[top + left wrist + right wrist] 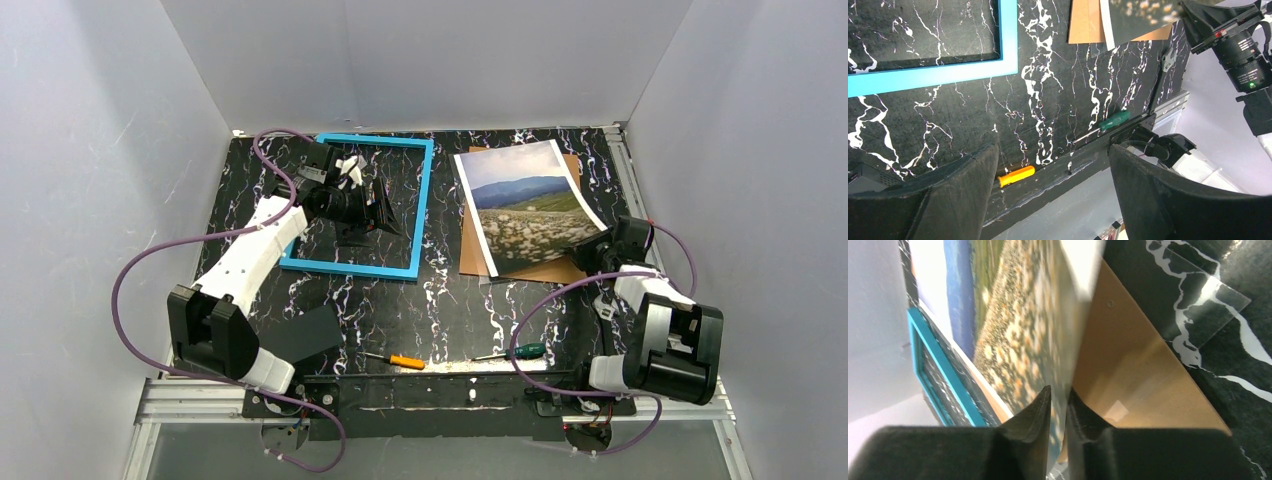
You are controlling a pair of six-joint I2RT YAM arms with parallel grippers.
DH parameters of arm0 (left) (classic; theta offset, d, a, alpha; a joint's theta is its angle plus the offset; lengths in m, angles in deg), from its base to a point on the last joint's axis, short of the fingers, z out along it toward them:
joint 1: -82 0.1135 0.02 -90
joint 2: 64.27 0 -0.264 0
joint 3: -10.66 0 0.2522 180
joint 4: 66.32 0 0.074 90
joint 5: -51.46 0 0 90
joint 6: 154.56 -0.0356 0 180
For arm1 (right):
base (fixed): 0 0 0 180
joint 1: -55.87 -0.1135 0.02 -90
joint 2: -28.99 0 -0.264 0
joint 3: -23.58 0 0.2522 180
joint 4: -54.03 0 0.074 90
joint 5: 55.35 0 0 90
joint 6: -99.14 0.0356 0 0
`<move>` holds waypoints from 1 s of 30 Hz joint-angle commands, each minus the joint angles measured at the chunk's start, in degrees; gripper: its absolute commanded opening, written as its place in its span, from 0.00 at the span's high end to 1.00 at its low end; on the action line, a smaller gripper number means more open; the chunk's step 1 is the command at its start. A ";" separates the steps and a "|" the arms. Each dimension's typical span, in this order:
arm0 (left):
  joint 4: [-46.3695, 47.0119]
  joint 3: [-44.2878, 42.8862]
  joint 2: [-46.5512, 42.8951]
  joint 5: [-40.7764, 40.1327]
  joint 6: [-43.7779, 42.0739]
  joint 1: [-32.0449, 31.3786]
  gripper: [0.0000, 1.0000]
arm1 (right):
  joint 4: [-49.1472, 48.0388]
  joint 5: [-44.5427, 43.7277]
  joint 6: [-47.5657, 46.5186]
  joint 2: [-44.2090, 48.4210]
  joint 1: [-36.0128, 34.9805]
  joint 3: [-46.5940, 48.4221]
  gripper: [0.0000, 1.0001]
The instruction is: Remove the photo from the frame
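The photo (520, 200), a landscape print with white side margins, is at the right of the table, clear of the frame. My right gripper (590, 250) is shut on its near right corner; in the right wrist view the fingertips (1045, 395) pinch the print's edge (1018, 330), which is raised above the brown backing board (1138, 380). The bright-blue frame (420, 200) lies flat at the left with bare table inside it. My left gripper (362, 205) hovers over the frame, open and empty, its fingers (973, 175) wide apart. The frame's corner also shows in the left wrist view (948, 75).
The backing board (555, 268) lies under the photo. A clear pane (1218, 302) juts from under the board. An orange-handled screwdriver (405, 360) and a green-handled one (527, 351) lie near the front edge. A black square piece (305, 335) sits by the left arm.
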 commanded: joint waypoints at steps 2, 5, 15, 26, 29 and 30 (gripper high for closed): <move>-2.91 1.31 0.63 2.22 0.18 0.06 0.20 | 1.21 0.82 0.24 3.83 -0.58 -1.75 0.62; -2.90 1.35 1.05 2.21 0.10 0.06 0.20 | 10.88 -0.45 -2.49 7.18 -1.12 -0.59 0.40; -2.34 1.93 2.76 2.08 -0.21 -0.60 0.20 | 35.52 1.72 -11.47 29.99 -5.67 -2.62 0.24; 3.53 9.68 -7.46 -6.07 -5.41 -11.50 0.18 | 60.62 4.66 -19.82 51.66 -14.75 15.33 0.17; 7.62 15.25 -14.87 -6.23 -1.67 -11.61 0.18 | 62.91 3.57 -22.32 56.71 -14.74 20.14 0.16; 7.95 16.37 -17.60 -6.43 -1.31 -11.69 0.18 | 63.03 3.28 -23.05 58.03 -14.73 21.54 0.16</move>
